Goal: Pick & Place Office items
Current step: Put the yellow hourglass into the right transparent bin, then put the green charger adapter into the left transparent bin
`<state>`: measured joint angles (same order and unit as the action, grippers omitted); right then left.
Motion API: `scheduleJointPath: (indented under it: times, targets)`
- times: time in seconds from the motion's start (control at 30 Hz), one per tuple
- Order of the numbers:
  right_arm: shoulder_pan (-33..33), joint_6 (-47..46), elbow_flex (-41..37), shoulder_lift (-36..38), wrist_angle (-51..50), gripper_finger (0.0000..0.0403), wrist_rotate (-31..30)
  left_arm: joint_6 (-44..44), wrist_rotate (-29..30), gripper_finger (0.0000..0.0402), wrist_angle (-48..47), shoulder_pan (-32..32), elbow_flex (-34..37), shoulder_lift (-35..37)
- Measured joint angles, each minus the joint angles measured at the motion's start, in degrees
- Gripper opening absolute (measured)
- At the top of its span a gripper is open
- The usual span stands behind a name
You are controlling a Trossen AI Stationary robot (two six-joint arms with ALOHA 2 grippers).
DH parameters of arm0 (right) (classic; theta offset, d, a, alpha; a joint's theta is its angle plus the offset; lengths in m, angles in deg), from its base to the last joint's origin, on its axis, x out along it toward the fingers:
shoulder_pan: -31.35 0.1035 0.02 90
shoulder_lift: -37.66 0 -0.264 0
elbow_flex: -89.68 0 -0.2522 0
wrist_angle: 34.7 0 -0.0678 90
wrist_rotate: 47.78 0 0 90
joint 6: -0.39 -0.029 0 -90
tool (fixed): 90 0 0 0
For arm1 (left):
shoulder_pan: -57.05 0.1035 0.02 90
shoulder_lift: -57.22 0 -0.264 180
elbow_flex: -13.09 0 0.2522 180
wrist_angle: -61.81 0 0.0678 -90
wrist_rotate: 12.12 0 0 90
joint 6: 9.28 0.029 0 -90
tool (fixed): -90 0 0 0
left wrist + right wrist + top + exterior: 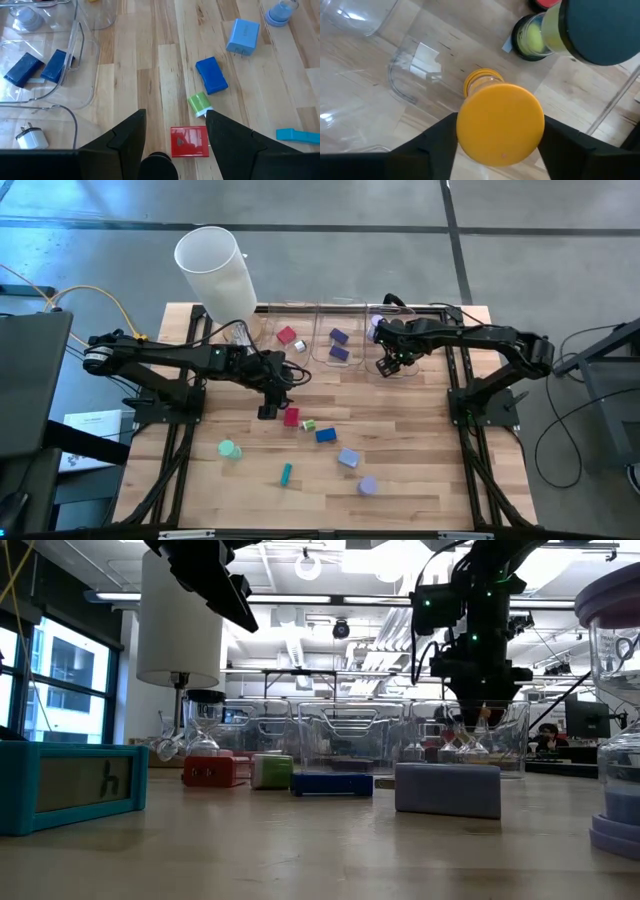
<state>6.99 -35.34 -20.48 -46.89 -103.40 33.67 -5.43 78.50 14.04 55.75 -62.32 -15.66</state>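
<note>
The right pincer hangs over the rightmost clear bin at the far edge of the tabletop. In the right wrist view an orange-capped sand timer sits between its two dark fingers, with the bin wall below. Whether the fingers grip the timer or have let go cannot be told. A dark-capped sand timer with green-yellow sand lies just beyond. The step in hand appears to be placement of the orange-capped timer in the bin; the next move calls for a lift clear of the bin wall once the timer is free.

The left pincer hovers near the tabletop's middle, fingers parted at a moderate gap with nothing between them, directly above a red block. A green roll and a blue block lie just beside it. Its likely next move is a straight descent and closure on the red block, taking care not to nudge the green roll.

Loose items remaining: a lavender block, a lavender-capped sand timer, a teal stick, and a light green roll. Two purple blocks lie in the middle bin; another red block lies in the left one.

The surface is pale wood planking. A tall white cylinder stands at the far left corner. Beyond lies an open workshop with ceiling lights and benches.
</note>
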Motion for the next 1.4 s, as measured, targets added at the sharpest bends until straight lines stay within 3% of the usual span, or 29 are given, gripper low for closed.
scheduleJointPath:
  times: [0.33, 0.77, 0.93, 1.13, 1.4]
  targets:
    - [-0.04, 1.06, 0.1, 1.61, -0.27, 0.0355, -1.2, 0.0, 0.0, 0.0197, 0.01, 0.0, 0.0, 0.0]
    - [1.37, -3.0, 8.56, 15.55, -10.15, 0.037, -3.74, -1.24, 0.07, 0.0197, -4.48, 0.0, 0.0, 0.88]
    - [7.86, -6.97, 8.63, 25.69, -9.82, 0.037, -11.7, -3.28, 0.04, 0.0197, -7.1, -0.01, -0.2, 1.55]
    - [23.13, -13.11, 8.63, 32.31, -8.22, 0.037, -25.25, -6.87, -0.44, 0.0197, -16.12, -2.17, -6.55, 5.56]
    - [42.38, -14.74, 8.58, 27.0, -2.81, 0.037, -44.42, -12.77, -0.34, 0.0197, -16.47, -11.15, -9.49, 12.54]
